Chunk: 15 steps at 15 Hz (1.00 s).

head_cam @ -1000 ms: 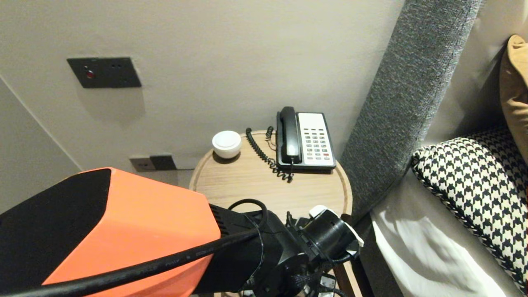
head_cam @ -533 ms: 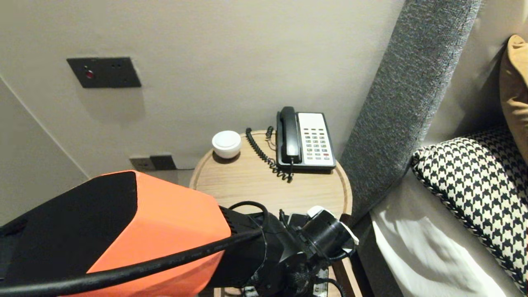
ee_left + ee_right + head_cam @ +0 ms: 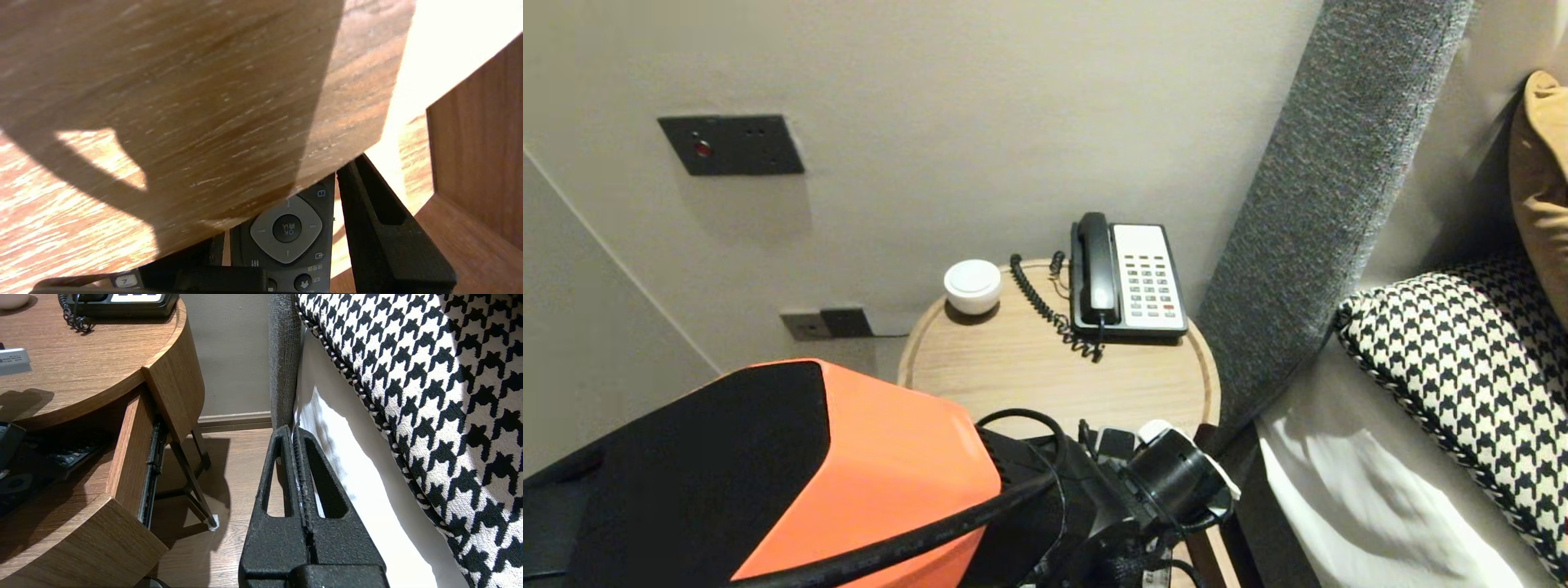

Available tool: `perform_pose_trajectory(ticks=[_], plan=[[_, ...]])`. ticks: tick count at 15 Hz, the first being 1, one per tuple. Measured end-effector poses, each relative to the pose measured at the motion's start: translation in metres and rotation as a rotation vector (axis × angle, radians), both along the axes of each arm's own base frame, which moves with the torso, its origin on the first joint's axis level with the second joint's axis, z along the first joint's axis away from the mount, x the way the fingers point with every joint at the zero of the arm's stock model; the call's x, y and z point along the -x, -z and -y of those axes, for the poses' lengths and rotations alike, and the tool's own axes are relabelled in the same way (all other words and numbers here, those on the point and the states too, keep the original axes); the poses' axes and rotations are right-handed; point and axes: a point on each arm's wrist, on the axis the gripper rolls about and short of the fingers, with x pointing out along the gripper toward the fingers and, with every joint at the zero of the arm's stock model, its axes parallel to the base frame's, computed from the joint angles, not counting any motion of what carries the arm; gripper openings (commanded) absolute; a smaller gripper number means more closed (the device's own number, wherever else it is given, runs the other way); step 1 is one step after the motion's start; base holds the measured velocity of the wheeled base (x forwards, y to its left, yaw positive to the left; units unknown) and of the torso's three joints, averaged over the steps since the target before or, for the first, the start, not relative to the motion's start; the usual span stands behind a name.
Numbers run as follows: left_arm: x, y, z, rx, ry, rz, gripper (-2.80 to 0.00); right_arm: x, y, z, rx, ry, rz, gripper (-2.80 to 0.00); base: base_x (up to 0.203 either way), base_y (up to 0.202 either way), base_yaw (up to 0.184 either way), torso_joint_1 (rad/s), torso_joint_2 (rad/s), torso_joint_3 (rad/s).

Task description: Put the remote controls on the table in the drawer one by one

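Note:
A dark remote control (image 3: 286,232) with a grey navigation pad lies between the fingers of my left gripper (image 3: 282,220), which is shut on it. It sits inside the open drawer (image 3: 126,457) under the round wooden table (image 3: 1013,367). The table's curved edge (image 3: 184,102) covers the remote's far end. In the right wrist view the remote (image 3: 65,457) shows in the drawer's shadow. From the head view only the left arm's orange casing (image 3: 890,490) and black wrist (image 3: 1168,478) show. My right gripper (image 3: 295,430) is shut and empty, parked beside the bed.
A black and white desk phone (image 3: 1127,278) with a coiled cord and a white round object (image 3: 972,286) stand at the table's back. A grey headboard (image 3: 1323,204) and a houndstooth pillow (image 3: 1462,367) are on the right. The drawer's side wall (image 3: 474,143) is close to the gripper.
In the head view the left arm's orange casing has shifted right and lower, and the black wrist has sunk a little at the table's front edge. The right arm has kept still.

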Motion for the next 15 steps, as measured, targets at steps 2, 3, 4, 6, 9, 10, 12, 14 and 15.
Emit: perform_pose_trajectory(ticks=[2, 3, 4, 6, 9, 10, 12, 14, 15], plan=[[-0.0018, 0.0049, 0.0016, -0.004, -0.016, 0.022, -2.8, 0.0, 0.0, 0.0, 0.0, 0.0, 0.0, -2.8, 0.0, 0.0, 0.0, 0.0, 0.0, 0.0], [-0.0023, 0.0068, 0.0018, -0.005, -0.026, 0.023, -2.8, 0.0, 0.0, 0.0, 0.0, 0.0, 0.0, -2.8, 0.0, 0.0, 0.0, 0.0, 0.0, 0.0], [-0.0025, 0.0078, 0.002, -0.002, -0.033, 0.02, -2.8, 0.0, 0.0, 0.0, 0.0, 0.0, 0.0, -2.8, 0.0, 0.0, 0.0, 0.0, 0.0, 0.0], [-0.0027, 0.0096, 0.0018, -0.004, -0.043, 0.022, -2.8, 0.0, 0.0, 0.0, 0.0, 0.0, 0.0, -2.8, 0.0, 0.0, 0.0, 0.0, 0.0, 0.0], [-0.0035, 0.0101, 0.0028, 0.004, -0.051, 0.036, -2.8, 0.0, 0.0, 0.0, 0.0, 0.0, 0.0, -2.8, 0.0, 0.0, 0.0, 0.0, 0.0, 0.0], [-0.0039, 0.0093, 0.0031, 0.011, -0.052, 0.04, -2.8, 0.0, 0.0, 0.0, 0.0, 0.0, 0.0, -2.8, 0.0, 0.0, 0.0, 0.0, 0.0, 0.0], [-0.0055, 0.0068, 0.0034, 0.026, -0.054, 0.047, -2.8, 0.0, 0.0, 0.0, 0.0, 0.0, 0.0, -2.8, 0.0, 0.0, 0.0, 0.0, 0.0, 0.0], [-0.0072, 0.0042, 0.003, 0.034, -0.058, 0.051, -2.8, 0.0, 0.0, 0.0, 0.0, 0.0, 0.0, -2.8, 0.0, 0.0, 0.0, 0.0, 0.0, 0.0], [-0.0073, 0.0025, 0.0024, 0.037, -0.061, 0.056, -2.8, 0.0, 0.0, 0.0, 0.0, 0.0, 0.0, -2.8, 0.0, 0.0, 0.0, 0.0, 0.0, 0.0]])
